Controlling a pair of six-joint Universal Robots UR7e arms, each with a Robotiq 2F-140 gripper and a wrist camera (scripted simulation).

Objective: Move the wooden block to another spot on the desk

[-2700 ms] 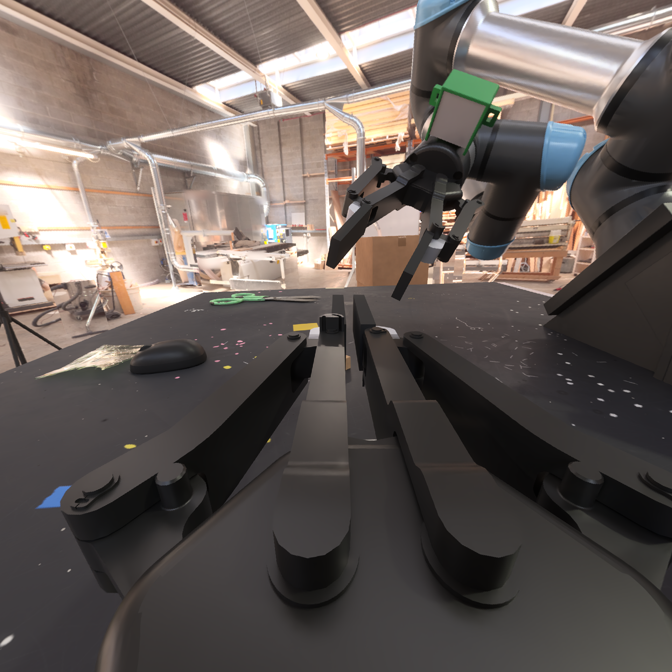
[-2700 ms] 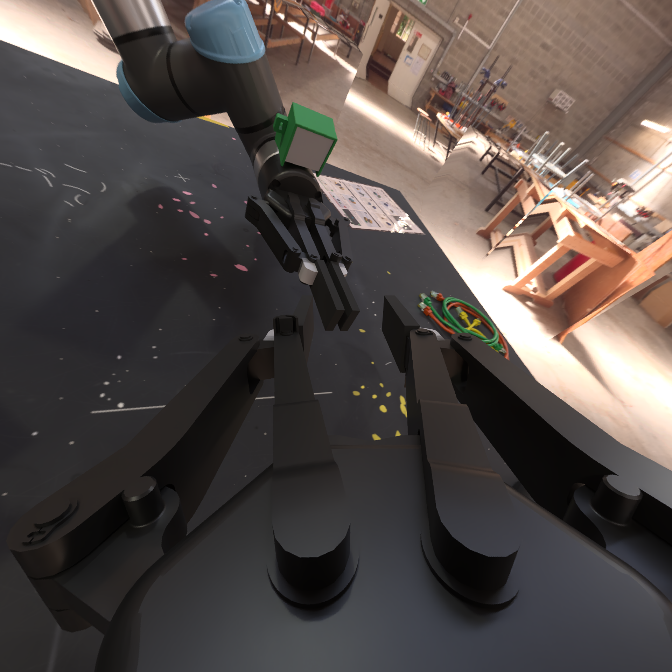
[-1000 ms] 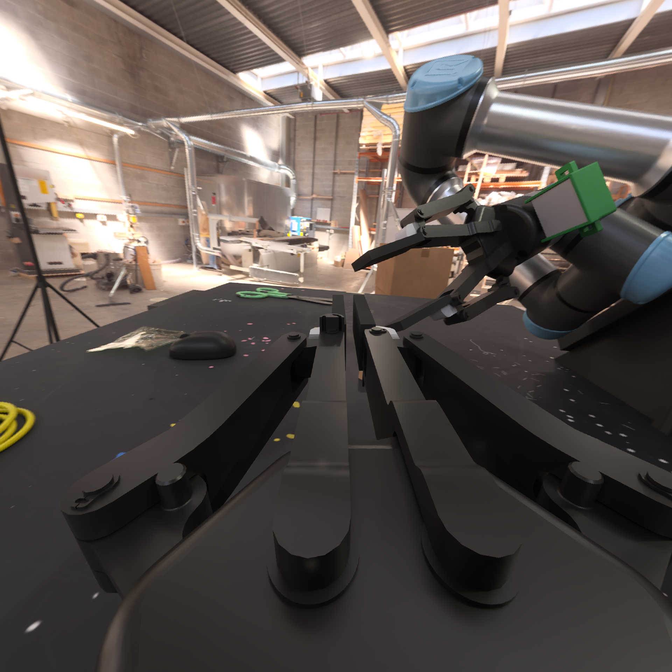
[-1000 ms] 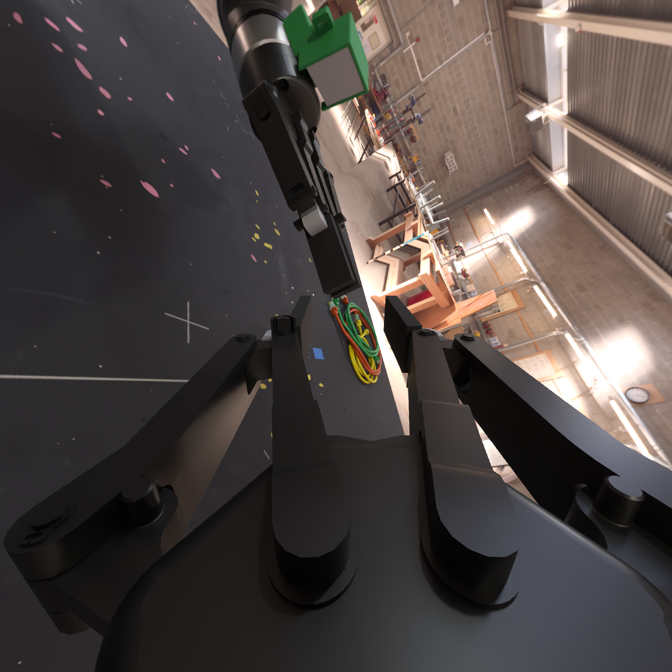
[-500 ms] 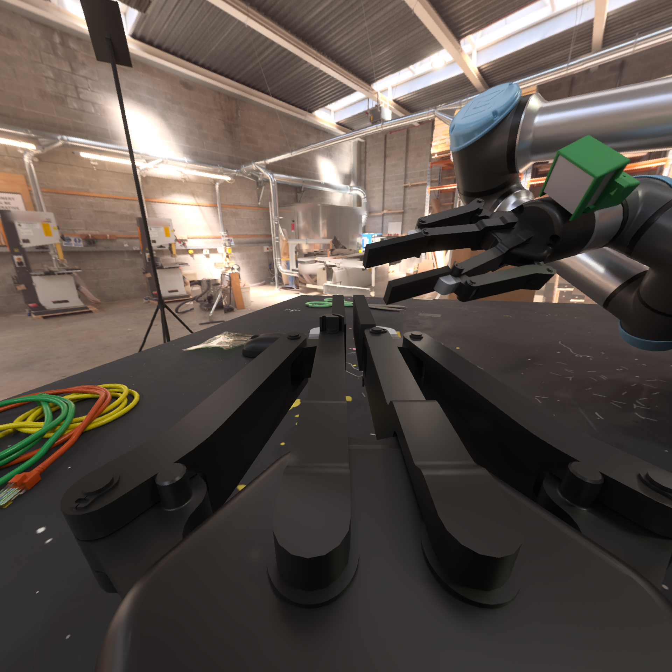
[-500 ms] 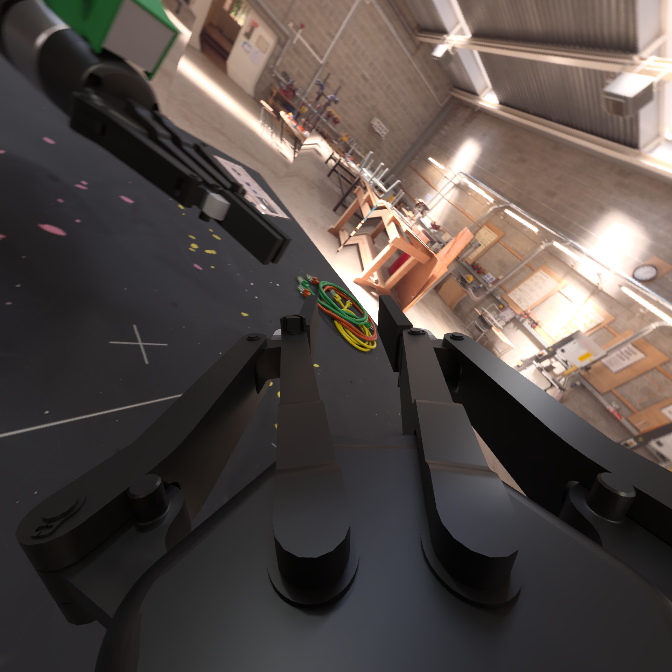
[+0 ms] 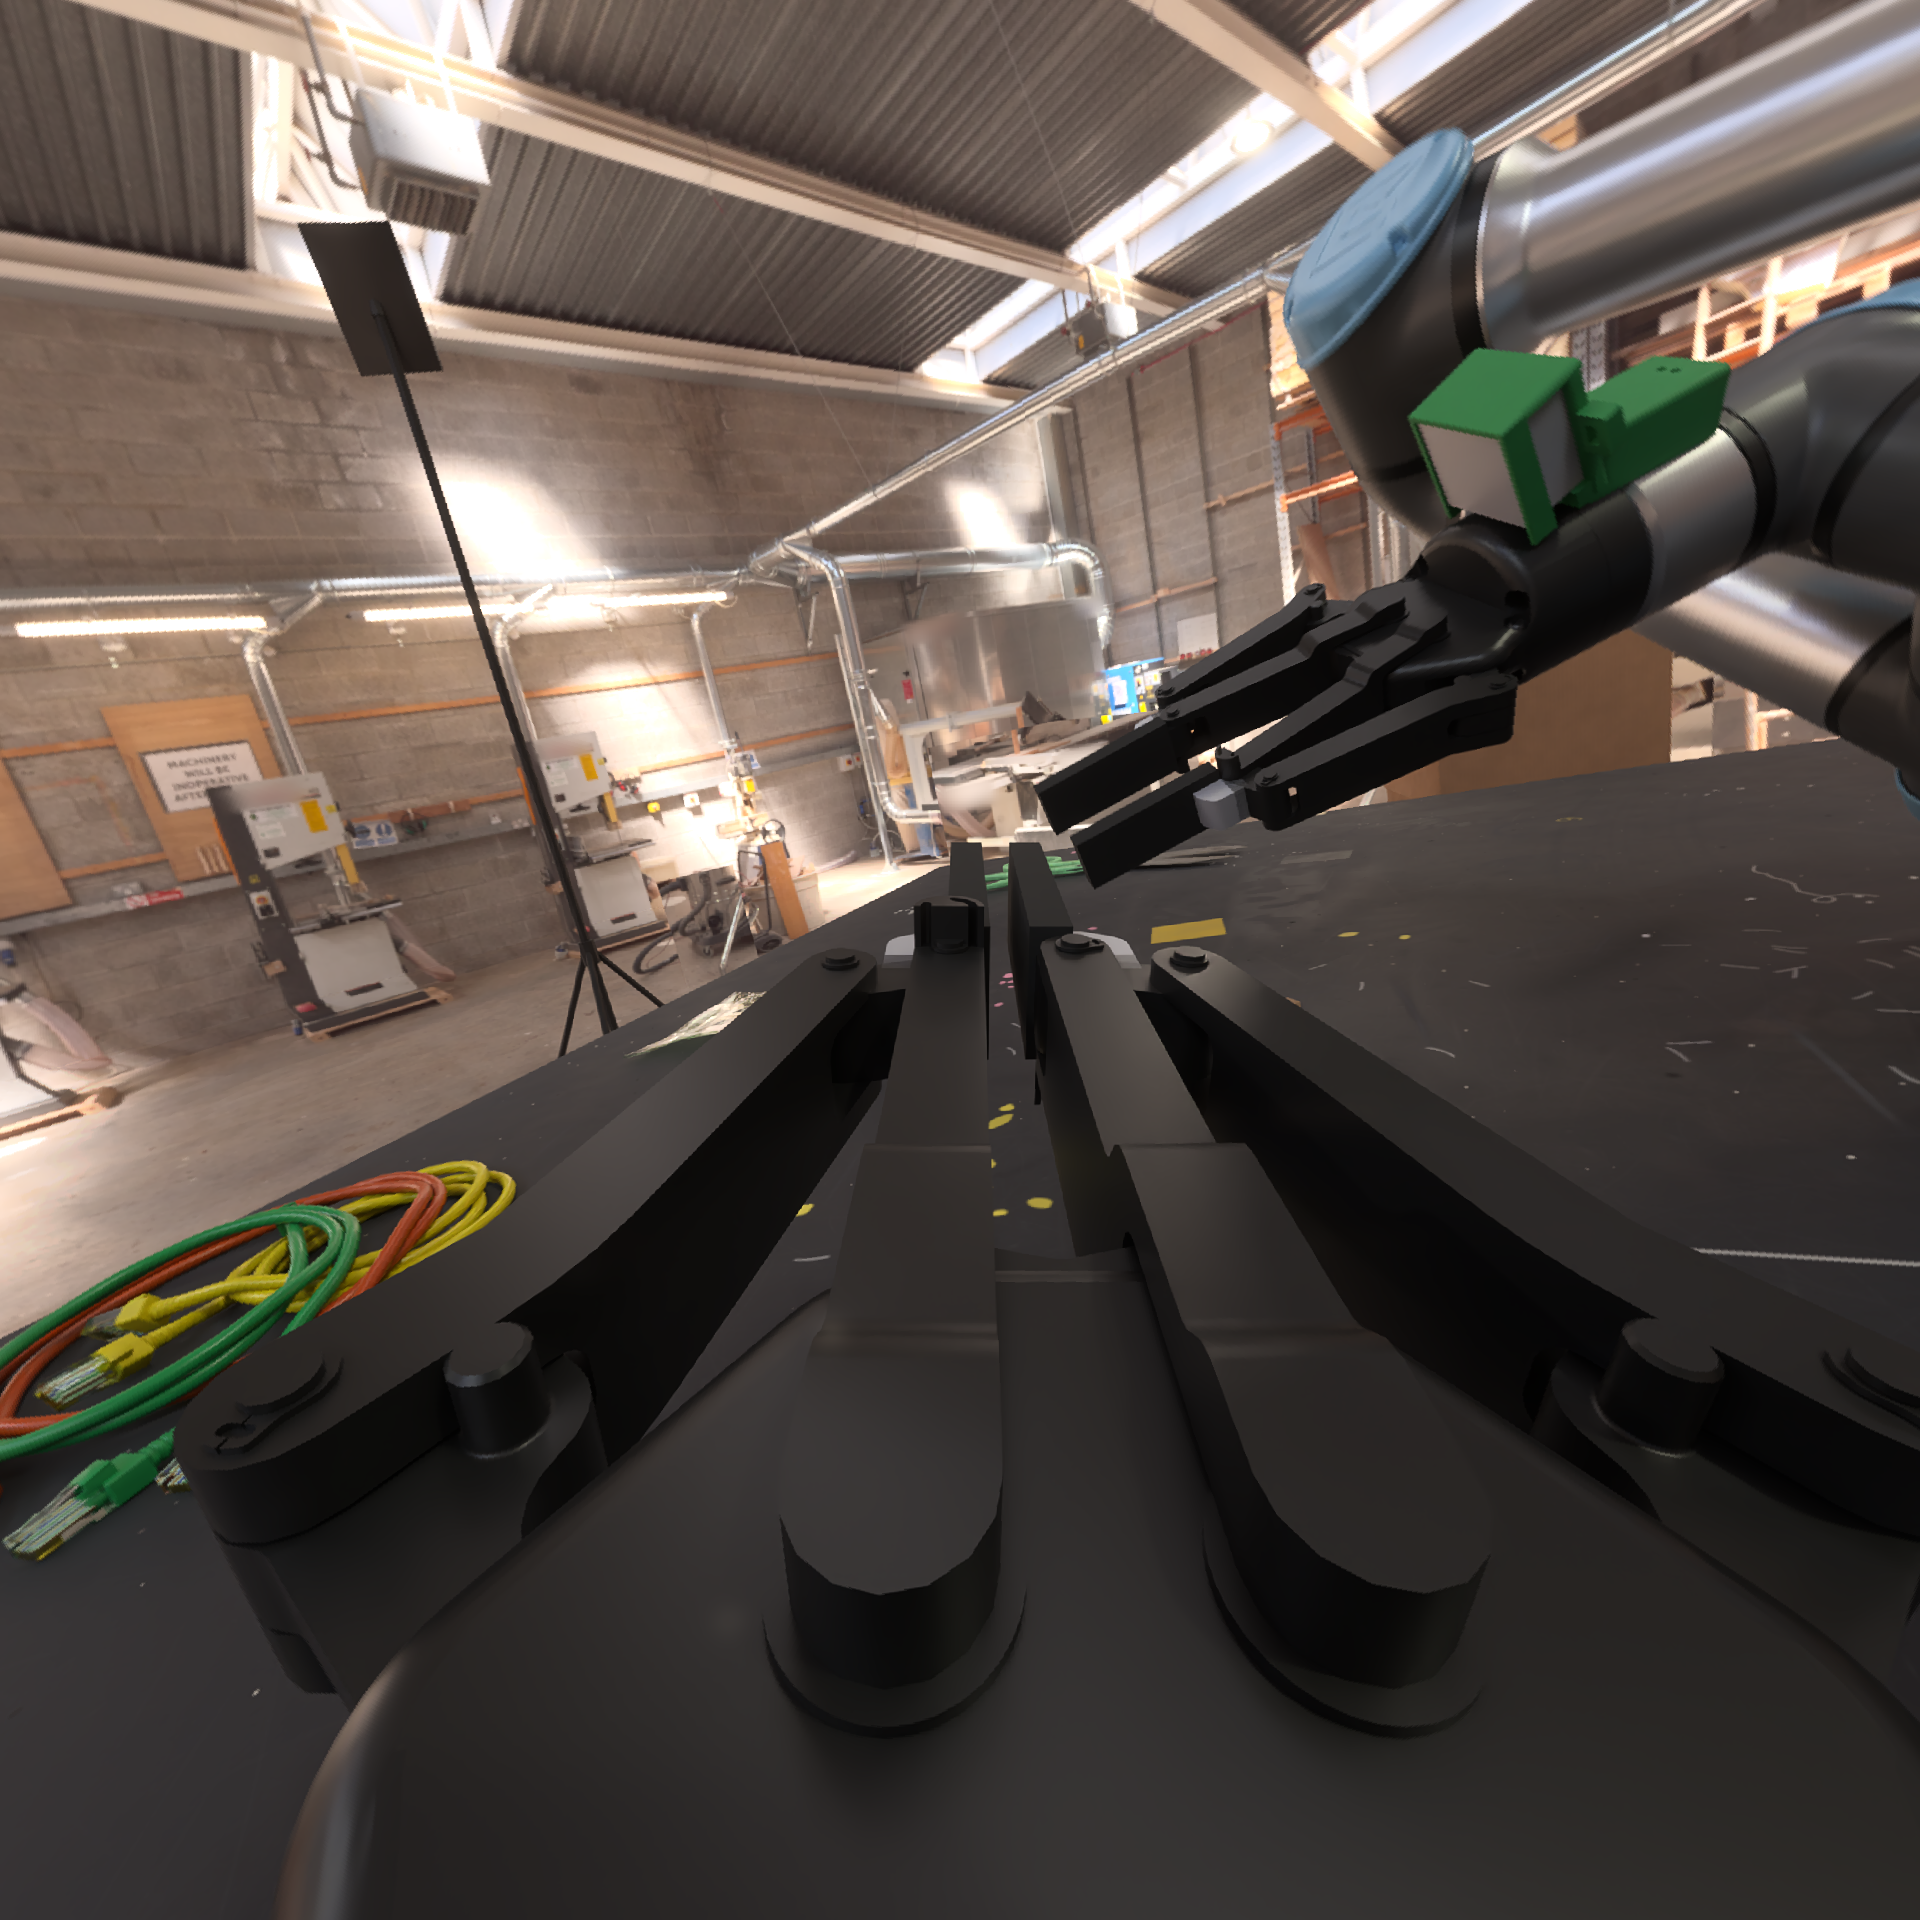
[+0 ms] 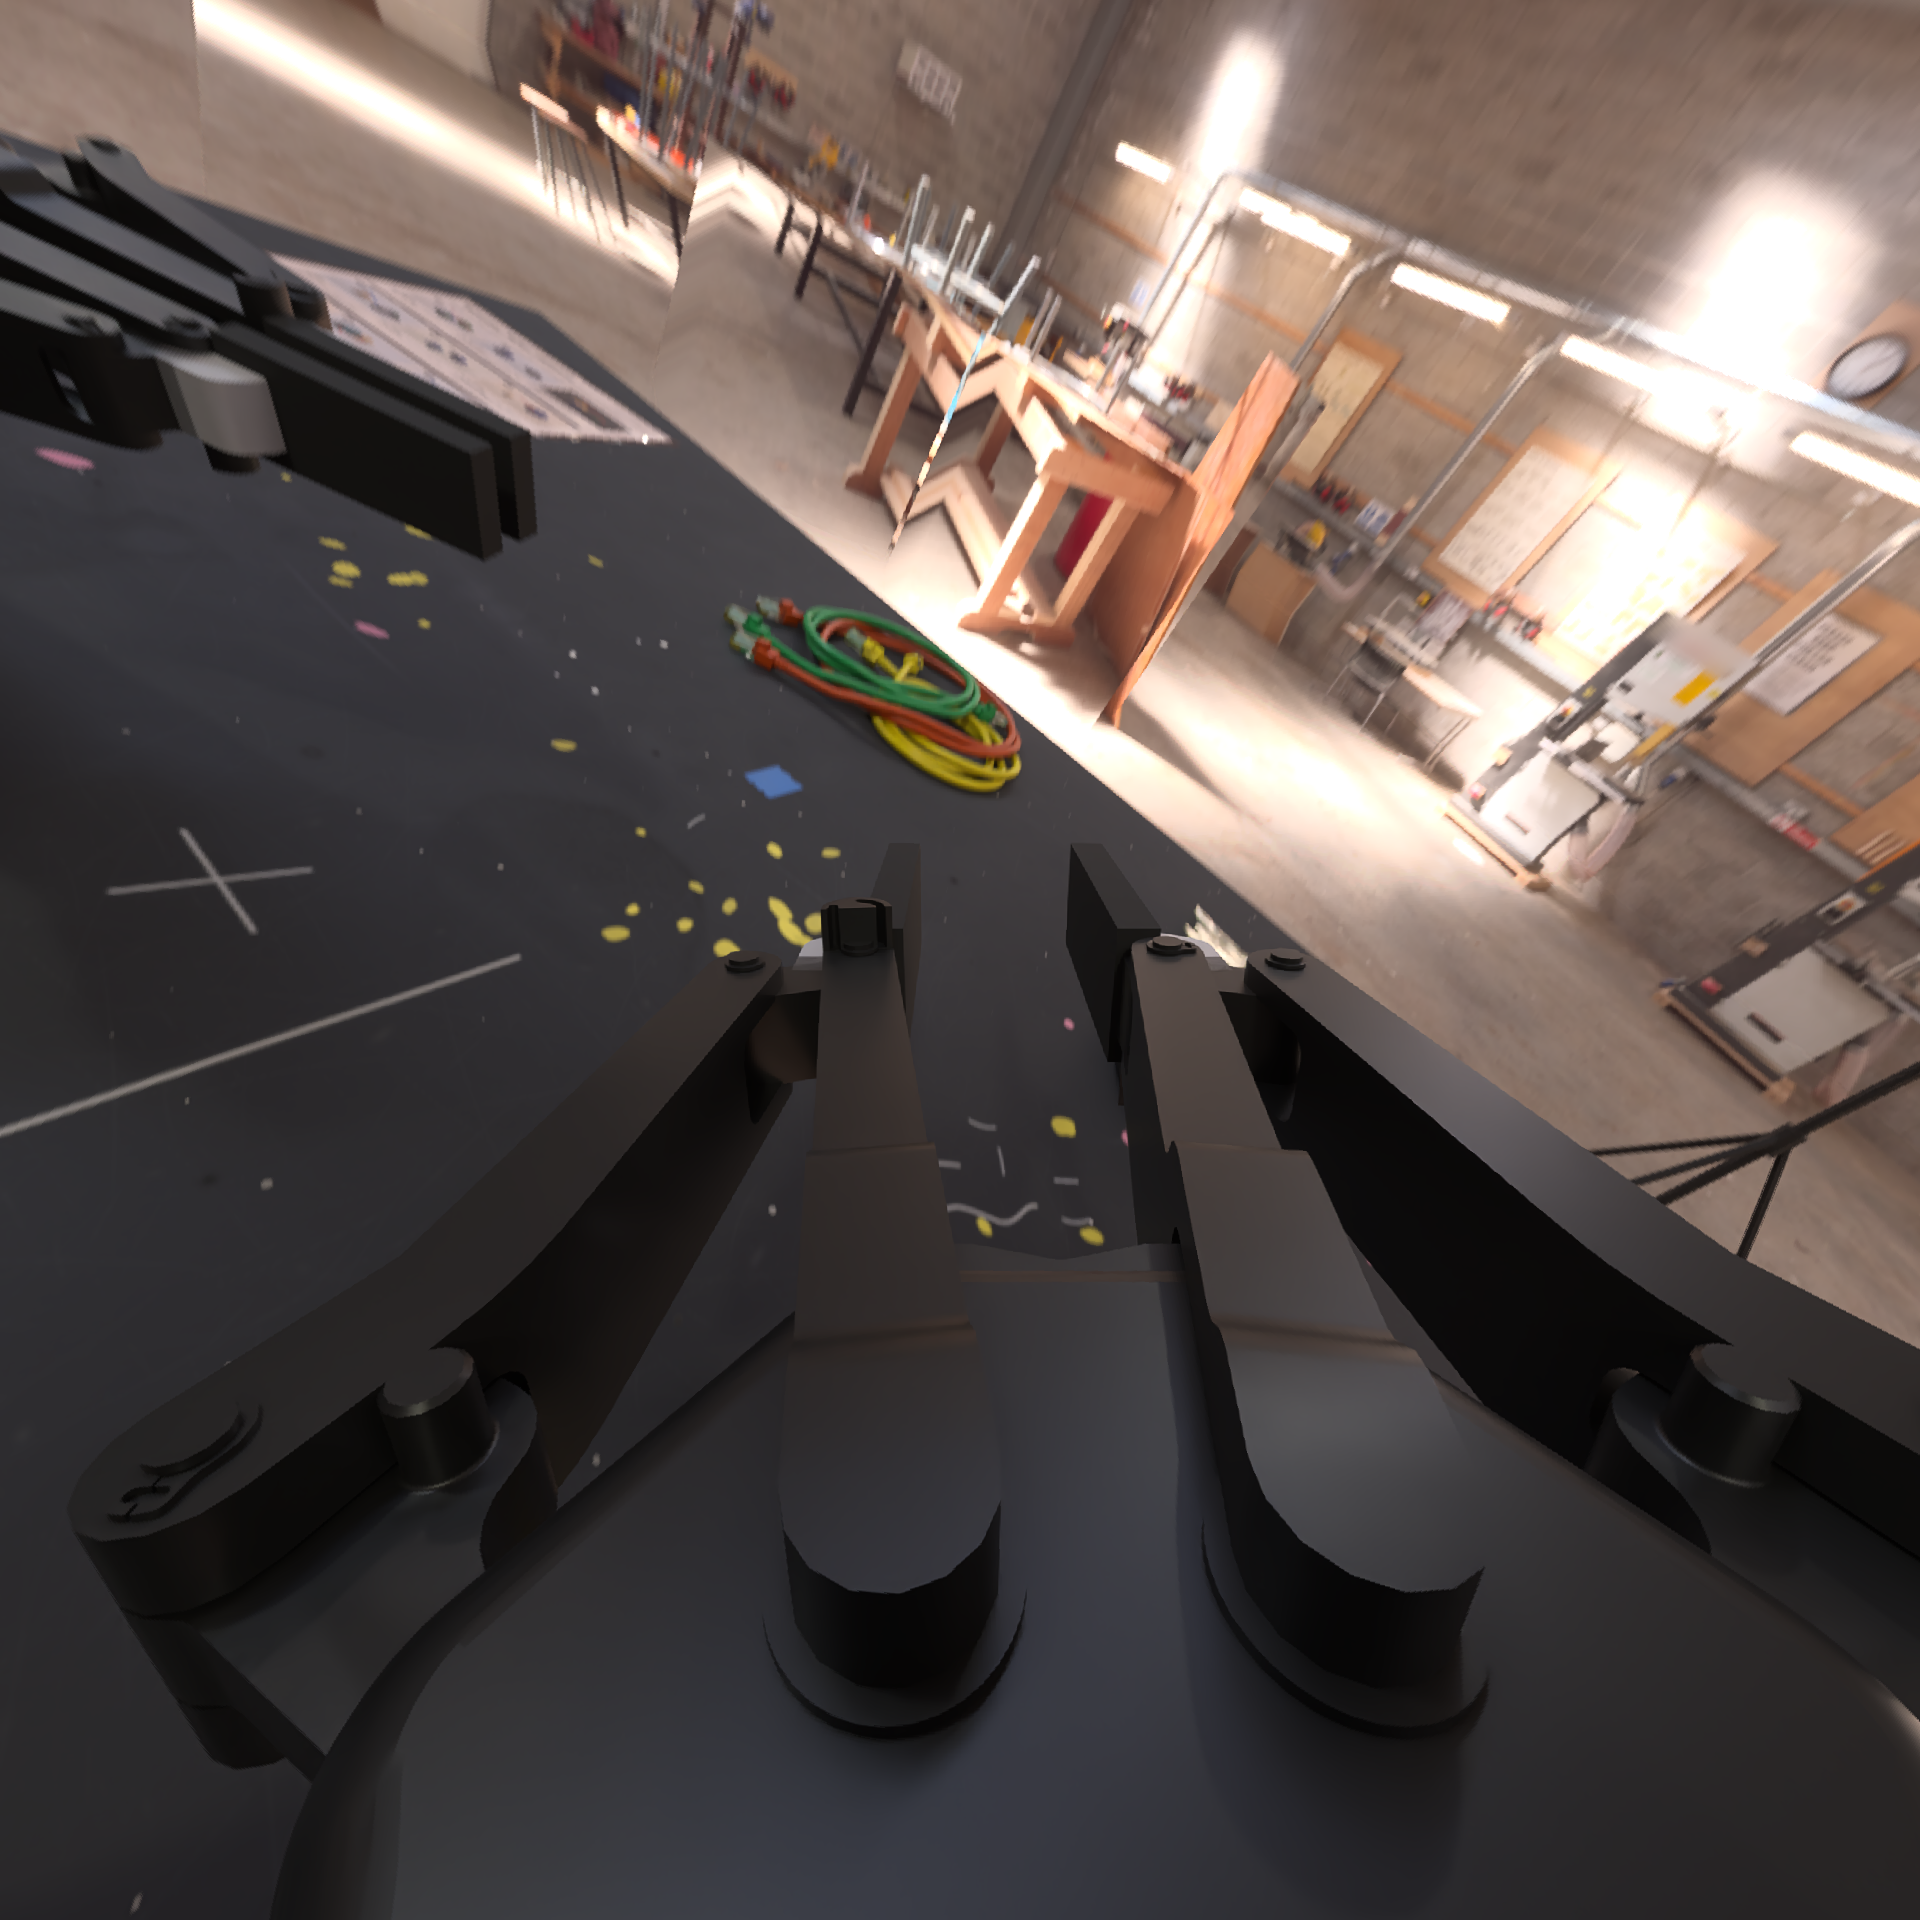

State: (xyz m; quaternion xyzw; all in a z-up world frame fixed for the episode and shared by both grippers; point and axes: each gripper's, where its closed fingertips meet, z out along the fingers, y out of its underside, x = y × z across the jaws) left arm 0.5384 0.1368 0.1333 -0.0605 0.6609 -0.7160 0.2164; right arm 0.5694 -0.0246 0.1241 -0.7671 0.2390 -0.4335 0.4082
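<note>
The wooden block does not show in either view. My left gripper (image 7: 992,883) hovers low over the black desk (image 7: 1558,987), its jaws almost together, with only desk speckles showing in the thin slit. It also shows at the upper left of the right wrist view (image 8: 499,509), pads together and empty. My right gripper (image 8: 992,894) is partly open and empty above the desk near its edge. It reaches in from the right of the left wrist view (image 7: 1070,826), just above and beyond my left fingertips.
A coil of green, orange and yellow cables (image 7: 239,1278) (image 8: 894,686) lies near the desk edge. A blue square (image 8: 772,781), a white cross mark (image 8: 213,878), a printed sheet (image 8: 468,343), green scissors (image 7: 1044,868) and yellow tape (image 7: 1188,928) are on the desk. A tripod stand (image 7: 499,675) stands off the desk.
My left wrist has swung left, bringing the cables and tripod into view. My right gripper has rolled and levelled out. The left gripper has slid to the upper left of the right view.
</note>
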